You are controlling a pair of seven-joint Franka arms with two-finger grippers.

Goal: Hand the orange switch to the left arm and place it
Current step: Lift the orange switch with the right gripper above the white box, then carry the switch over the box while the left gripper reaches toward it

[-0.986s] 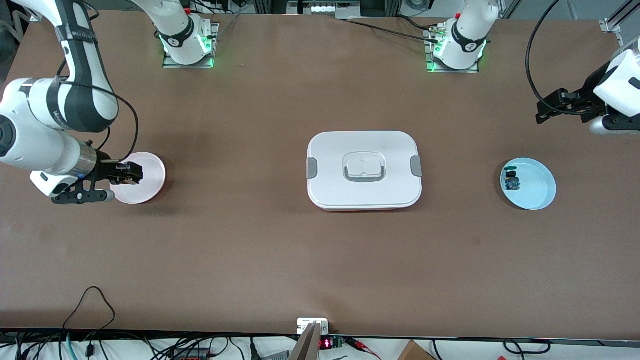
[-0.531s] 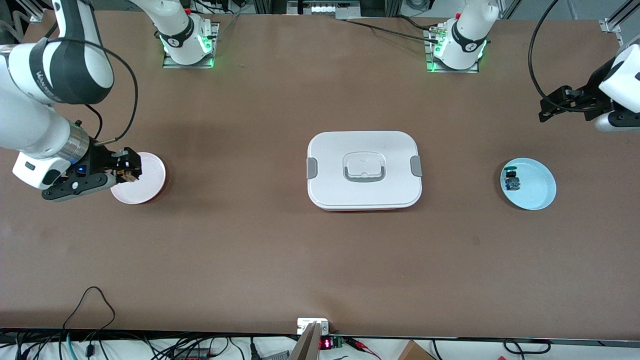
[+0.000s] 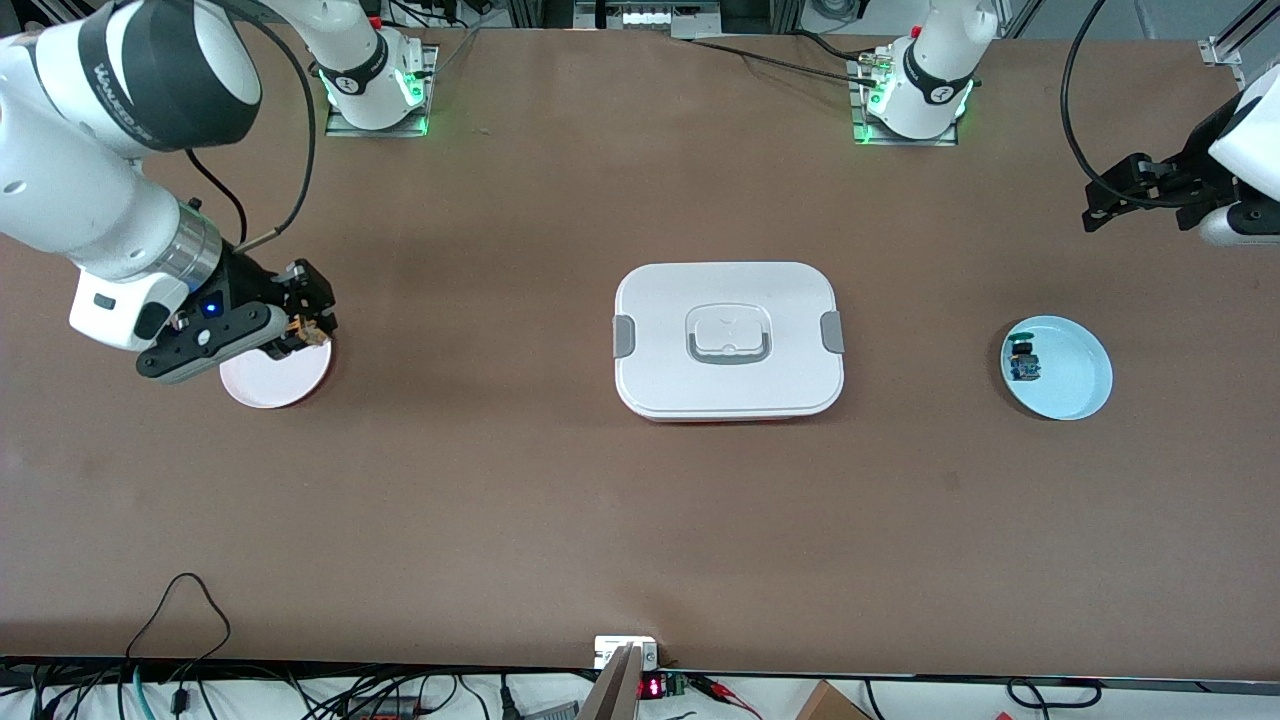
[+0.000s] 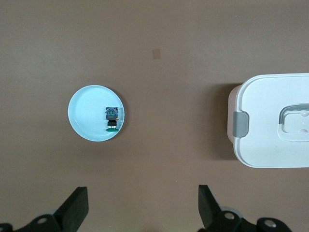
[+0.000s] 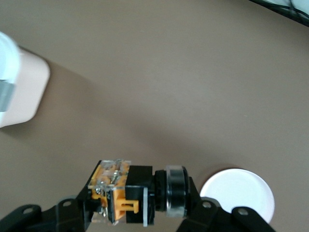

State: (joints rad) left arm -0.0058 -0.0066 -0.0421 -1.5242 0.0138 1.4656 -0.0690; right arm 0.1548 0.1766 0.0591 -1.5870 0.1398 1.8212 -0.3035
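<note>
My right gripper [image 3: 305,318] is shut on the orange switch [image 5: 137,193], a small black part with orange and clear pieces, and holds it above the edge of the pink plate [image 3: 270,375]. The switch shows as a speck of orange in the front view [image 3: 303,325]. The white lidded box [image 3: 728,340] sits mid-table; its edge shows in both wrist views [image 4: 275,121] [image 5: 19,92]. My left gripper [image 3: 1120,195] is open and empty, up in the air at the left arm's end of the table, its fingers [image 4: 77,208] wide apart.
A light blue plate [image 3: 1062,368] near the left arm's end holds a small blue-and-green component [image 3: 1023,362], also seen in the left wrist view [image 4: 112,117]. Cables and a small display lie along the table edge nearest the camera.
My right gripper has risen off the pink plate with the switch and moved toward the box. My left gripper has drifted slightly up and away from the blue plate.
</note>
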